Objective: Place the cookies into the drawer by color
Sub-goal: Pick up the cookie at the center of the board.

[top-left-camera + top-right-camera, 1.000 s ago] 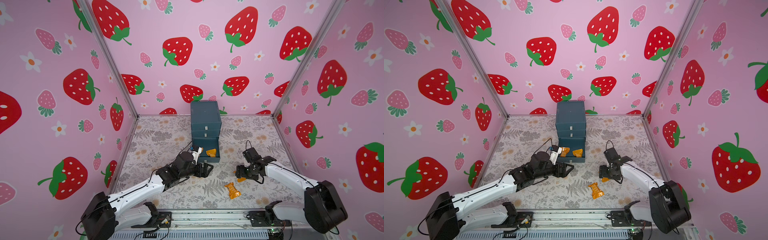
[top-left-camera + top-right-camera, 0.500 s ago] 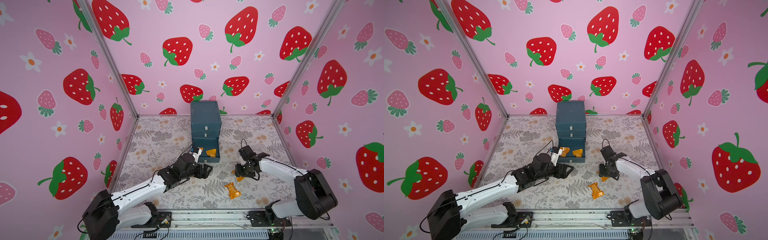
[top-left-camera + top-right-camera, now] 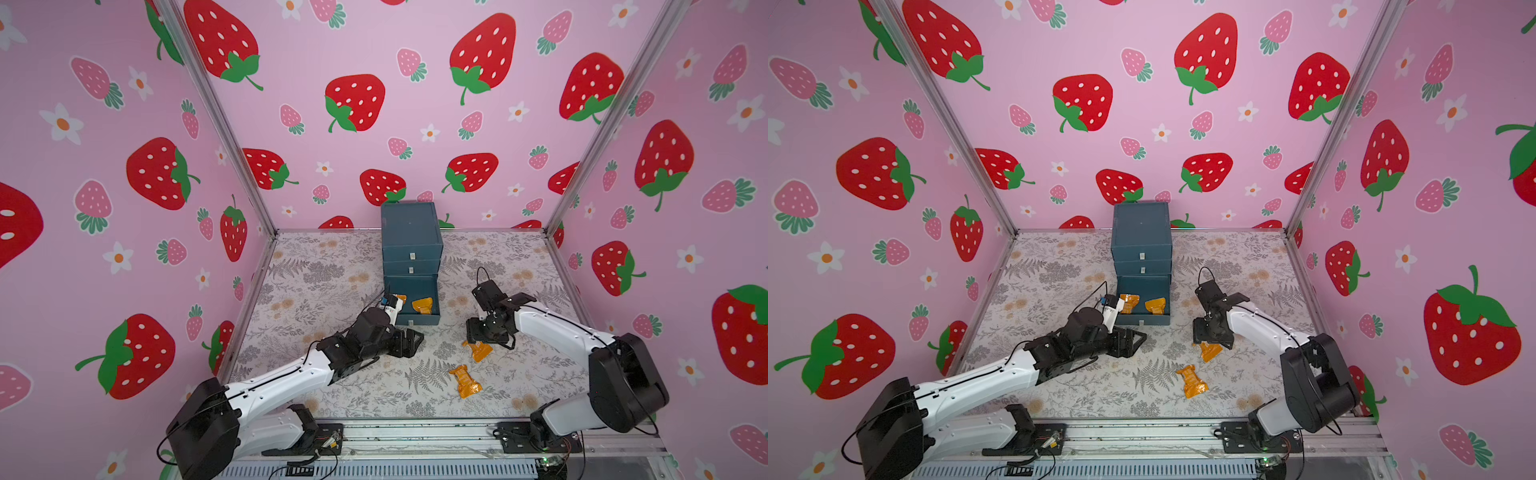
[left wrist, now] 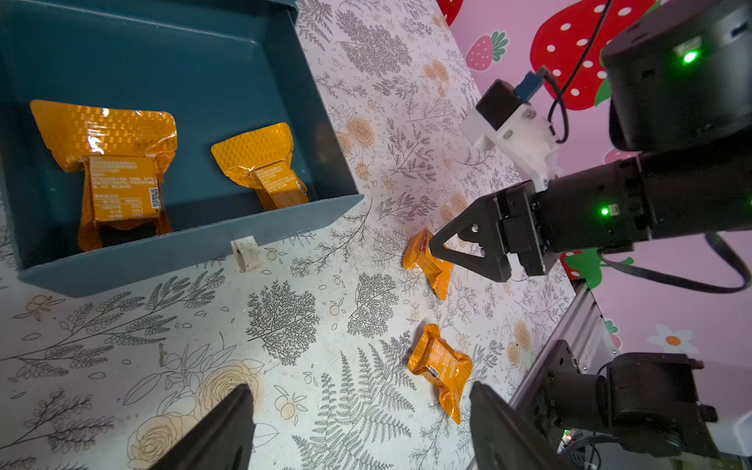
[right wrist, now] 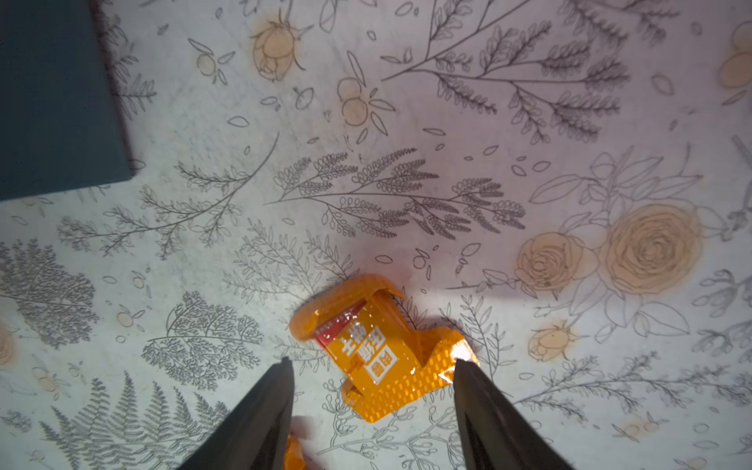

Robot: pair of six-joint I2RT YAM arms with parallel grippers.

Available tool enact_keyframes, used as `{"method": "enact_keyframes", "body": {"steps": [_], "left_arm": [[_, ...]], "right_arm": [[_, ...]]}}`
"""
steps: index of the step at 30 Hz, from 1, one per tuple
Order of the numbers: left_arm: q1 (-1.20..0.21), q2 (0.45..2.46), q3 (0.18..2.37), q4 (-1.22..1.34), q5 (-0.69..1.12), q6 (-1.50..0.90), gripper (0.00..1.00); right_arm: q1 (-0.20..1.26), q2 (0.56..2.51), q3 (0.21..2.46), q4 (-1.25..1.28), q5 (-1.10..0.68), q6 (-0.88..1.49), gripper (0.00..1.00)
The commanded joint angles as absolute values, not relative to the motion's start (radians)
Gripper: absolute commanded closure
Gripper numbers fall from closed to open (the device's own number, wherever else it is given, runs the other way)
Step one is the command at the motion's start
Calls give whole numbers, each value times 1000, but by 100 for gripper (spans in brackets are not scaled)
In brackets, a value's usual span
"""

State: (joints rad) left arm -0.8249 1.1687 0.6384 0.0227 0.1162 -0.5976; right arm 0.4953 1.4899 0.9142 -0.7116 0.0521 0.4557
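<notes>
The teal drawer cabinet [image 3: 411,241] [image 3: 1142,232] stands at the back with its bottom drawer [image 4: 203,244] pulled out. Two orange cookies [image 4: 118,162] [image 4: 264,167] lie in it. Two more orange cookies lie on the floor in front: one [image 3: 478,351] [image 5: 378,350] sits between the open fingers of my right gripper [image 3: 484,332] [image 5: 372,362], with one fingertip [image 5: 464,370] at its crimped end. The other cookie [image 3: 465,380] [image 4: 441,366] lies nearer the front. My left gripper [image 3: 411,340] [image 4: 358,390] hangs open and empty just in front of the drawer.
Pink strawberry walls close in the floral floor [image 3: 332,282] on three sides. A metal rail [image 3: 415,432] with both arm bases runs along the front edge. The two upper drawers [image 3: 412,256] are shut.
My right gripper has shifted slightly over the orange cookie, which still lies on the floor. The left arm has hardly moved.
</notes>
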Motion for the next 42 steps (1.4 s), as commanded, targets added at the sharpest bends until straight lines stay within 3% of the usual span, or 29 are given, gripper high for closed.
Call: {"method": "enact_keyframes", "body": {"steps": [1,11,17,21,31,42], "left_arm": [[-829,1186,669,18,126,-581,14],[-847,1218,690,9,131,-572,15],[-855,1204,696,-8,101,-560,15],[-855,1207,692,-7,92,-559,15],[-862,1232,702,0,95,-560,16],[-864,1216,703,-16,78,-563,16]], "right_arm": [[495,1526,937,-755,18,420,31],[479,1557,923,-712,-77,402,36],[479,1453,823,-654,-151,424,42],[481,1511,882,-719,-12,427,42],[527,1604,935,-679,16,430,42],[528,1612,924,-680,12,431,65]]}}
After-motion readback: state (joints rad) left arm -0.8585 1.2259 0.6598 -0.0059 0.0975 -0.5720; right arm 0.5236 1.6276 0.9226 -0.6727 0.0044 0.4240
